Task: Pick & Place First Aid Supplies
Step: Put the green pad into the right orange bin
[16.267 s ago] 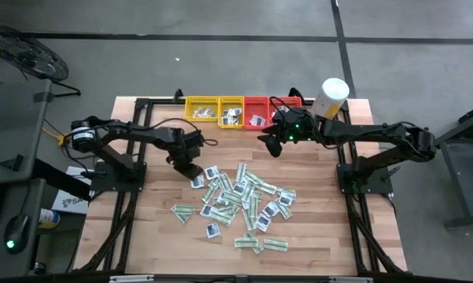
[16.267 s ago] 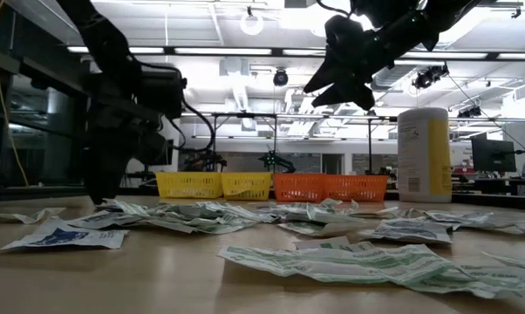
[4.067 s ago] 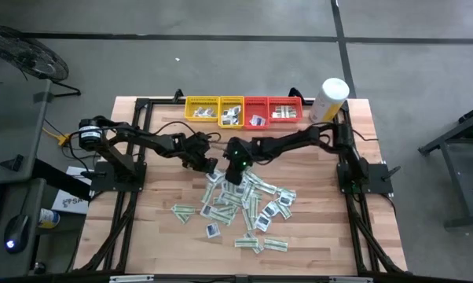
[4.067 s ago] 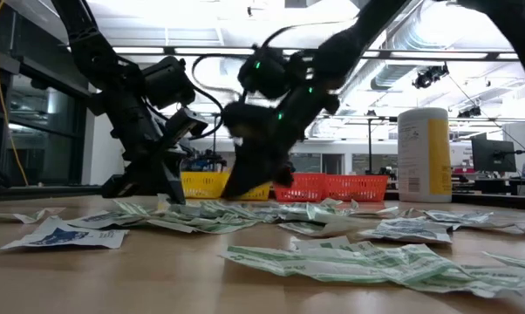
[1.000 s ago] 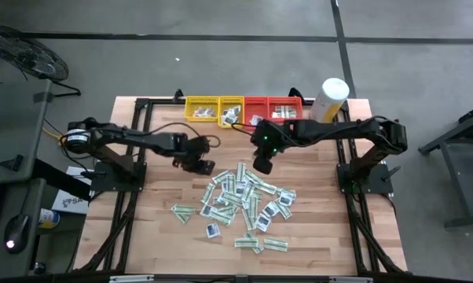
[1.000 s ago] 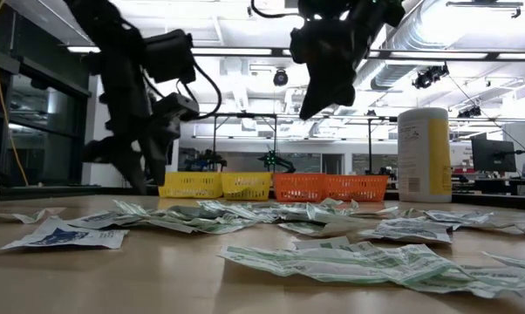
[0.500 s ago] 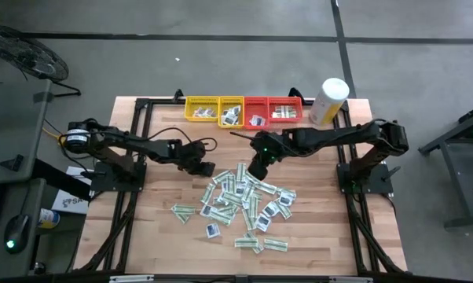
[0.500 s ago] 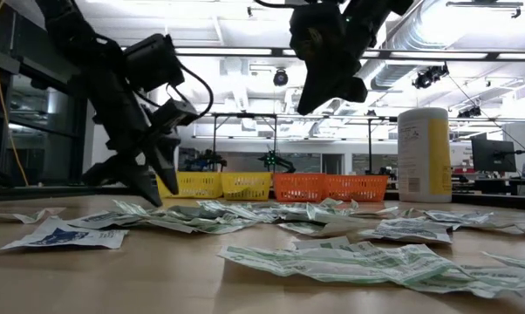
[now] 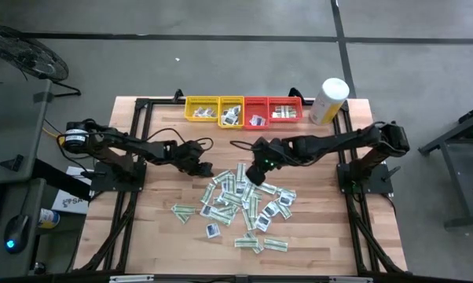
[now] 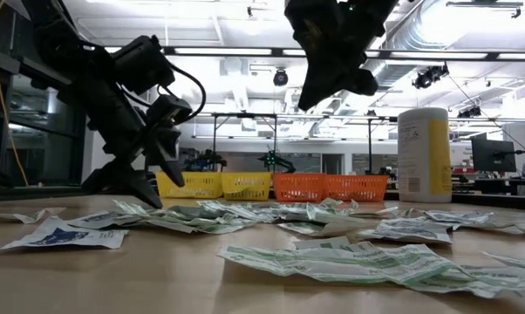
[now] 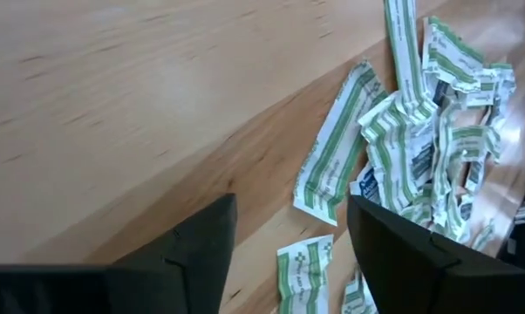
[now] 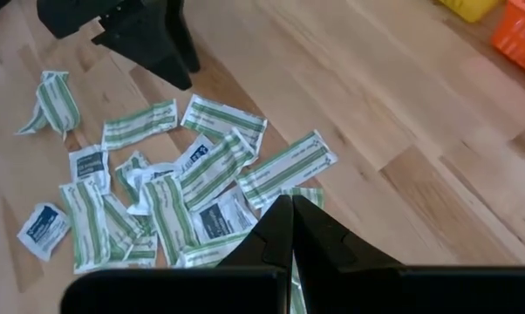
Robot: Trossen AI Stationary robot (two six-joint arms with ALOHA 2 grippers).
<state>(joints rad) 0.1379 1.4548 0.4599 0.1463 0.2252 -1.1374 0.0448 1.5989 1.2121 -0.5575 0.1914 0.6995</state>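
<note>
Lying in a messy pile in the middle of the wooden table (image 9: pixel 142 236), the first aid supplies (image 9: pixel 244 200) are white-and-green strips and small white squares with blue middles. A few more sit in the yellow and red trays (image 9: pixel 243 110) at the far edge, next to a tall white-and-yellow canister (image 9: pixel 328 101). The left gripper (image 9: pixel 203 168) hangs low by the pile's left side, fingers spread apart and holding nothing. The right gripper (image 9: pixel 251 178) hovers over the pile's far edge, fingers pressed together, holding nothing.

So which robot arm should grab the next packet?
Probably the left. Its gripper is open and low beside the packets. The right gripper is shut and sits higher in the low view.
</note>
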